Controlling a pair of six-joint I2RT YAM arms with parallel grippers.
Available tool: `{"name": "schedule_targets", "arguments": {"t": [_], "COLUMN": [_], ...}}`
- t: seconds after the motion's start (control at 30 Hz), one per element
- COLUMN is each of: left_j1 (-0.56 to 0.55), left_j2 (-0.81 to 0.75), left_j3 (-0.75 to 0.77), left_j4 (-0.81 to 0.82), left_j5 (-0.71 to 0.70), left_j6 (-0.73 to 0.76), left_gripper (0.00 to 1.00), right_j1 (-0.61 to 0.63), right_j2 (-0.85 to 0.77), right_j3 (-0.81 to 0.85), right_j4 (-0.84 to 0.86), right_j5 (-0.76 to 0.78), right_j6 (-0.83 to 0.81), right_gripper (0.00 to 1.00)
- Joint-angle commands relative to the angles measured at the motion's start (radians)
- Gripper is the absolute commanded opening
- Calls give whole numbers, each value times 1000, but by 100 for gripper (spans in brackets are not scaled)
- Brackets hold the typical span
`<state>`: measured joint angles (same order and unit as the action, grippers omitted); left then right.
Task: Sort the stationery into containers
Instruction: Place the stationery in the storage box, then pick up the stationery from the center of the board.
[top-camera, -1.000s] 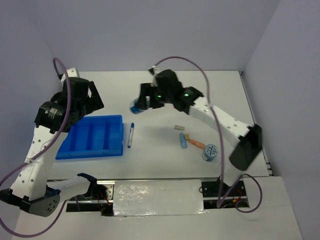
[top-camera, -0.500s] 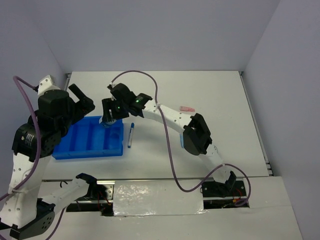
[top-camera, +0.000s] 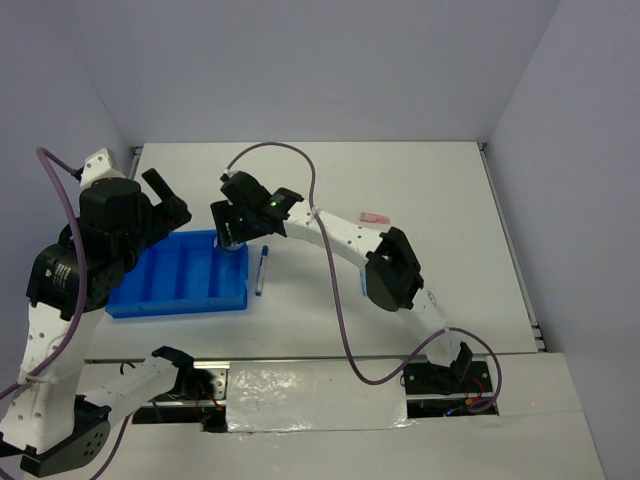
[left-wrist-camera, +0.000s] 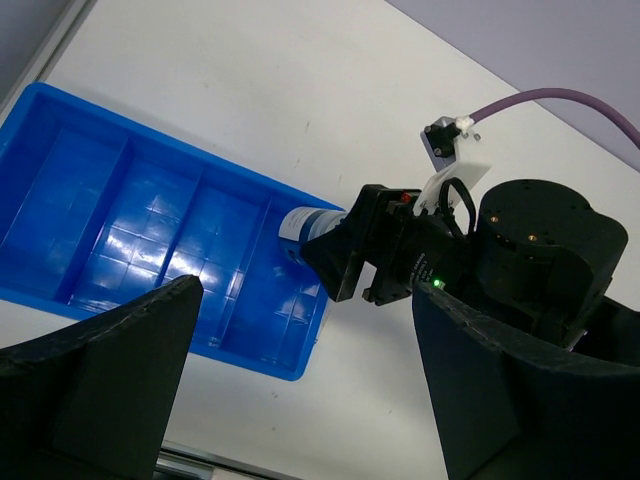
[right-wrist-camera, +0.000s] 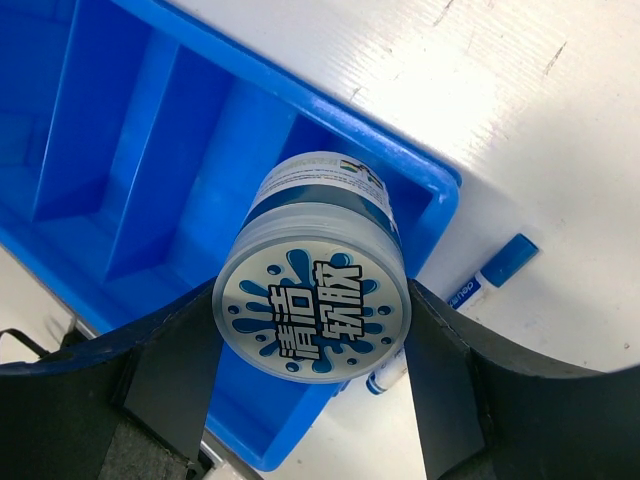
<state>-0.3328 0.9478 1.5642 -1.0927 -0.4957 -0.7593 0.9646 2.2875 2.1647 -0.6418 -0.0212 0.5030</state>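
Note:
My right gripper (top-camera: 232, 232) is shut on a round blue-and-white jar (right-wrist-camera: 312, 300) and holds it just above the right-hand compartment of the bright blue tray (top-camera: 180, 272). The jar (left-wrist-camera: 303, 222) also shows in the left wrist view over the tray's (left-wrist-camera: 100, 215) right end. My left gripper (top-camera: 165, 200) is open and empty above the tray's far edge, its fingers (left-wrist-camera: 100, 380) wide apart. The white pen with blue cap (top-camera: 261, 270) lies on the table just right of the tray; it also shows in the right wrist view (right-wrist-camera: 495, 272). A pink stick (top-camera: 374, 216) lies further right.
The right arm's elbow (top-camera: 393, 270) hangs over the table's right middle and hides what lies under it. Grey walls close the table at the back and on both sides. The tray's other compartments (right-wrist-camera: 120, 130) hold nothing that I can see.
My right arm swung left from the table's middle with the jar and now hovers over the tray's right compartment. My left gripper shifted a little left and nearer.

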Motion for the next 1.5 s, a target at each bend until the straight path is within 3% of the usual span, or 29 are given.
{"name": "schedule_targets", "arguments": {"t": [0.0,0.5,0.63,0.73,0.77,0.8,1.1,1.2,1.3,1.43,1.47], "left_j1": [-3,-3,-3,-3,-3,-3,-3,-3,-3,-3,-3], "left_j2": [-3,-24,-29,-33,-35,-37,-44,-44,-35,29,64], "left_j3": [-3,-23,-27,-27,-27,-27,-44,-50,-85,-148,-164], "left_j4": [24,22,22,24,25,25,33,48,53,28,22], "left_j5": [-9,-26,-24,-24,-26,-26,-21,15,49,144,157], "left_j6": [28,40,44,51,51,52,64,104,133,212,234], "left_gripper": [99,99,100,99,99,99,99,99,99,99,99], "right_j1": [31,83,88,86,86,86,42,-16,-118,-277,-370], "right_j2": [-54,-105,-79,-36,-31,-33,-204,-354,-568,-946,-1091], "right_j3": [15,-17,21,108,128,127,113,22,-240,-840,-933], "right_j4": [1,-56,-74,-134,-151,-151,-145,-290,-470,-507,-493], "right_j5": [47,191,222,245,260,265,332,405,472,468,443], "right_j6": [-12,97,88,74,71,69,52,143,258,331,322], "right_gripper": [43,46,54,71,93,100,100,100,100,100,100]}}
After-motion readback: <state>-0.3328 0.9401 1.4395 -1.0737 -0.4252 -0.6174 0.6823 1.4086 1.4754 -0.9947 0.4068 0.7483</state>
